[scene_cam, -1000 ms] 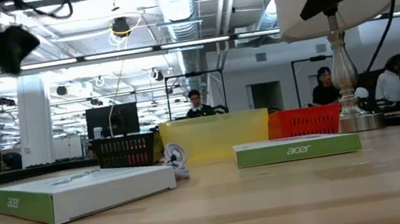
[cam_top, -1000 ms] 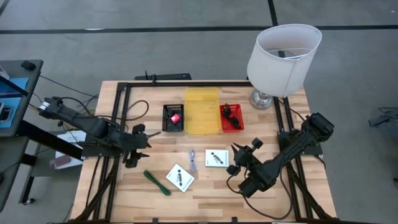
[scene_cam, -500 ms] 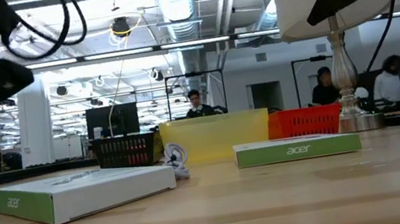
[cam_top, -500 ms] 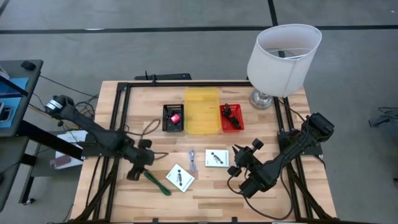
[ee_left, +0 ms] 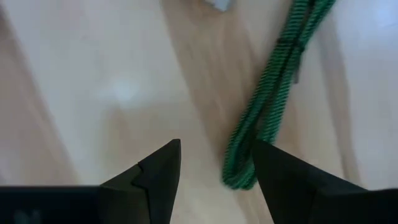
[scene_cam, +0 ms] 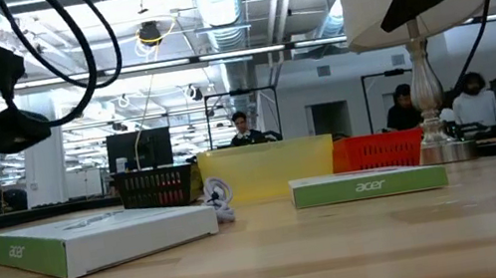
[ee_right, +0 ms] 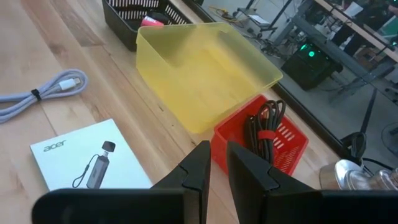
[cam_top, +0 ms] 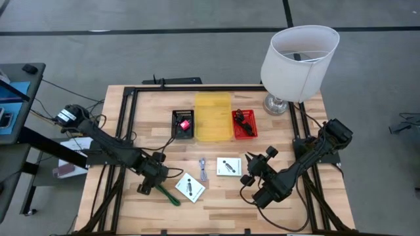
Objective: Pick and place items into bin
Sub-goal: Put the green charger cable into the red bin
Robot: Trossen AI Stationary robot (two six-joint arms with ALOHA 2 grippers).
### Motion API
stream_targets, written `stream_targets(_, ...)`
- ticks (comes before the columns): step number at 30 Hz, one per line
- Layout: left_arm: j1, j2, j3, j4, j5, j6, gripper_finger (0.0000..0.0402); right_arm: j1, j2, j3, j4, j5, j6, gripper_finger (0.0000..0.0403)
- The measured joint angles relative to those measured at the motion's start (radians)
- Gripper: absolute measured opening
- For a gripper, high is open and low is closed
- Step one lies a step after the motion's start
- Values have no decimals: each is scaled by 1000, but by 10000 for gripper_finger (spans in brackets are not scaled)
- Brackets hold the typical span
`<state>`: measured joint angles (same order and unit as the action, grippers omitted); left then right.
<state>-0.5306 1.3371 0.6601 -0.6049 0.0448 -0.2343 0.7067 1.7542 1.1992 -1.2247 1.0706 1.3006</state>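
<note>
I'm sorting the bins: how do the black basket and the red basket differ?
The black basket sits left of the yellow bin; the red basket sits right of it. The black one holds a small pink-red thing; the red one holds a coiled black cord. Both are small slotted baskets against the bin.

My jaws are black. Under my left pair lies a green cord [ee_left: 273, 93] with darker ribbing on the pale wood worktop [cam_top: 216, 196]. Bins: black [cam_top: 183, 124], yellow [cam_top: 213, 117], red [cam_top: 244, 123]. The cards [cam_top: 228, 166] are white with green edges; another cord [ee_right: 37, 95] is lilac-grey.
</note>
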Motion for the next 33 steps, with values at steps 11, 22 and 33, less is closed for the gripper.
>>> stream_targets(11,-21,13,0,21,131,-120,192,0,0,0,3,0,0,48)
stream_targets(22,-44,25,0,38,110,-128,192,0,0,0,8,0,0,48)
stream_targets(33,-45,106,0,85,186,-135,192,0,0,0,11,0,0,48)
